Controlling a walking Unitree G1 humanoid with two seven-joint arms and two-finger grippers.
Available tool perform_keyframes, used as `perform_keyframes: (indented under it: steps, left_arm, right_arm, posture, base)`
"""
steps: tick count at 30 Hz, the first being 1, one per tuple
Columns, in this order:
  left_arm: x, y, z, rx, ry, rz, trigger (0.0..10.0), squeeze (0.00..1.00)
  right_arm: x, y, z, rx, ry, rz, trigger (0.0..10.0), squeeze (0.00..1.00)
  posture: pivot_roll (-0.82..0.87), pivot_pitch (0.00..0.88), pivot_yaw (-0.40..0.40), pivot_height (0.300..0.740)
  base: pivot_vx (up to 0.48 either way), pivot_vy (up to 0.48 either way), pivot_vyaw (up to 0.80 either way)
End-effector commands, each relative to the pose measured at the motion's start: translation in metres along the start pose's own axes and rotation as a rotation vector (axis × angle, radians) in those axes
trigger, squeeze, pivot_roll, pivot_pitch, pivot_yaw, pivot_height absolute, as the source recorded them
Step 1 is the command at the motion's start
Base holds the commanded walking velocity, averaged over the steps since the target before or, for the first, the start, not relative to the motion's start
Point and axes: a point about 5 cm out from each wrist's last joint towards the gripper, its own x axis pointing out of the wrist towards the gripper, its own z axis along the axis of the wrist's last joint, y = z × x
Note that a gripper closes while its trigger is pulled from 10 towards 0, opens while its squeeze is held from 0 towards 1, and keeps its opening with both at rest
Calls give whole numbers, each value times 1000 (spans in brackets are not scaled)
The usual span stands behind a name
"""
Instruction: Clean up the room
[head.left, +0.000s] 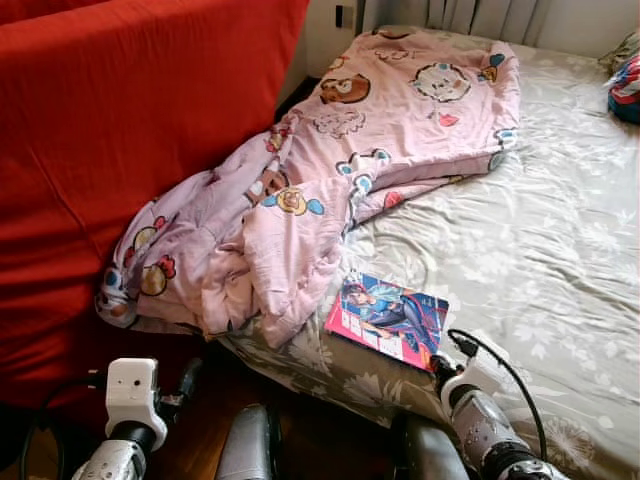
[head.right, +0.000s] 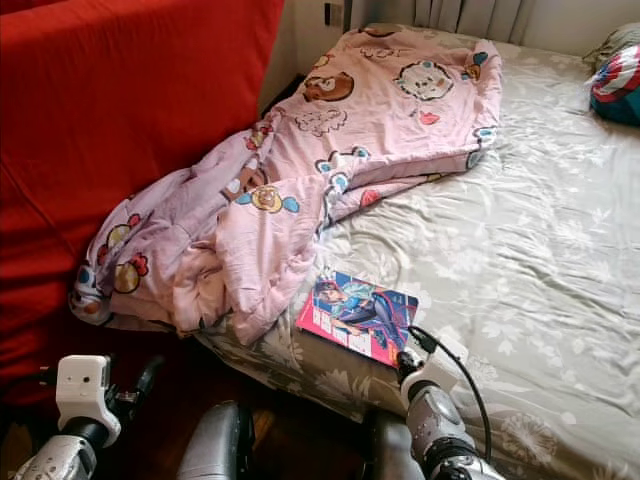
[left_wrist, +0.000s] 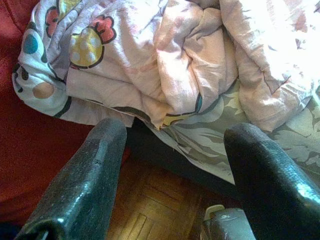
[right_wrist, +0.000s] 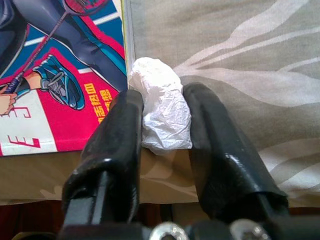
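Holding a crumpled white paper wad (right_wrist: 162, 112) between its two fingers, your right gripper (right_wrist: 162, 125) sits centre frame in the right wrist view, beside the magazine (right_wrist: 60, 75) at upper left; the grip looks shallow, so the wad may slip out onto the bed sheet (right_wrist: 240, 60). Left wrist view: your left gripper (left_wrist: 172, 150) hangs wide open and empty below the pink quilt (left_wrist: 200, 55). Eye views: the magazine lies lower centre near the bed's edge and could be knocked off.
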Motion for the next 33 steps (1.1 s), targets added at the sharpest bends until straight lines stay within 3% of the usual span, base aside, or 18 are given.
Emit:
perform_keyframes:
  steps: [1, 21, 33]
  left_arm:
    - [-3, 2, -2, 27, 21, -3, 10000, 0]
    - [0, -1, -6, 41, 32, -10, 10000, 0]
    - [10, -8, -17, 19, 49, -7, 10000, 0]
  right_arm:
    - [-2, -5, -12, 4, 45, -21, 0, 0]
    - [-3, -7, -15, -5, 59, -28, 0, 0]
    - [-5, -23, -9, -25, 13, -58, 0, 0]
  posture:
    - [263, 162, 4, 599]
    - [254, 127, -3, 599]
    - [221, 62, -22, 599]
  base:
    - [0, 0, 0]
    - [0, 0, 0]
    - [0, 0, 0]
